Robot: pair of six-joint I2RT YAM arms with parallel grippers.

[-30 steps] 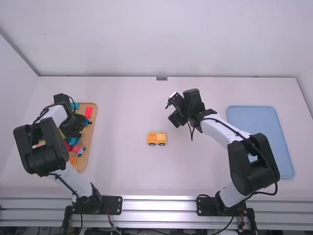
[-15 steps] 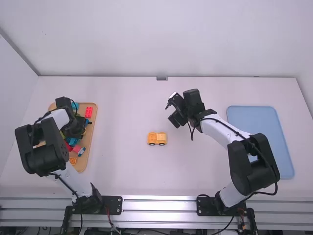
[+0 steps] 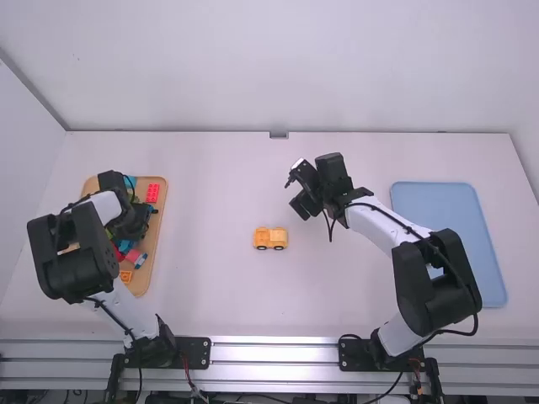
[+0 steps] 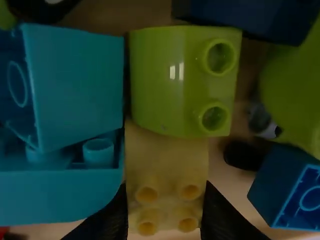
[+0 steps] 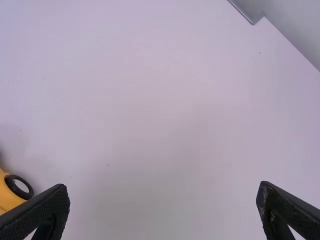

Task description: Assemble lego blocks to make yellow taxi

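Taxi work on a white worktop (image 3: 215,295): my left gripper (image 4: 165,186) clamps the sides of a yellow block (image 4: 167,162), its studs facing the wrist camera, among the loose bricks on the wooden tray (image 3: 163,186). Beside it lie a lime block (image 4: 182,80) and a teal block (image 4: 75,85). My right gripper (image 5: 164,186), fingers spread with nothing between them, hangs over the worktop's middle. The build looks to be in its early stages. The wheeled yellow car piece (image 3: 270,238) stands alone in the middle, between my two arms; whether it already carries an added brick, I cannot tell. The yellow block has yet to be brought over and pressed on, and more pieces may follow. The car piece sits upright on its wheels, long axis running crosswise from my left arm's side to my right's, one flank toward my bases. Which end is its nose, I cannot tell.
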